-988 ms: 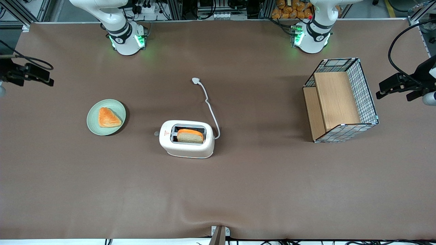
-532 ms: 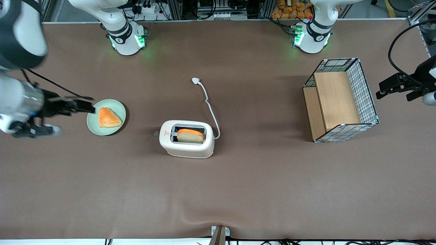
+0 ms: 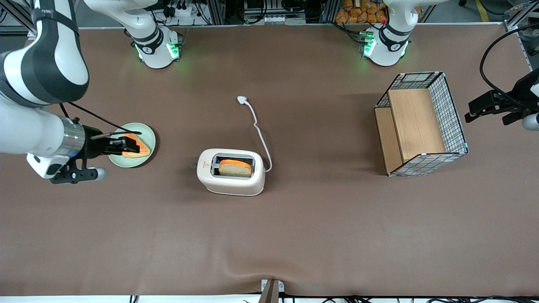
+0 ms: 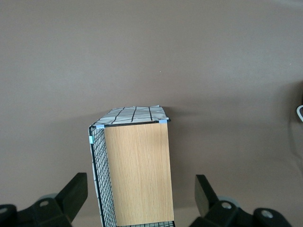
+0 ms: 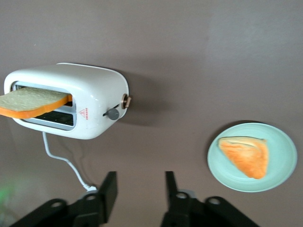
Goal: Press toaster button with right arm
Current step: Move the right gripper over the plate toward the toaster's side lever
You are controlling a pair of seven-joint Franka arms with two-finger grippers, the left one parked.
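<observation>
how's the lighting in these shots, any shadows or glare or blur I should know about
Front view: even lighting, green glow from the arm bases' lights on the tabletop, soft shadow beside the toaster; the right arm looks sharp, its gripper high up between the green plate and the toaster. Right wrist view: the toaster casts a soft shadow around its grey button; no harsh glare. Left wrist view: flat light, basket sharp.

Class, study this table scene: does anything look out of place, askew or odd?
The toaster is unplugged: its white plug lies loose on the table. The wire basket lies tipped on its side. The gripper, fingers open, hangs between the green plate and the toaster, apart from the toaster button.
</observation>
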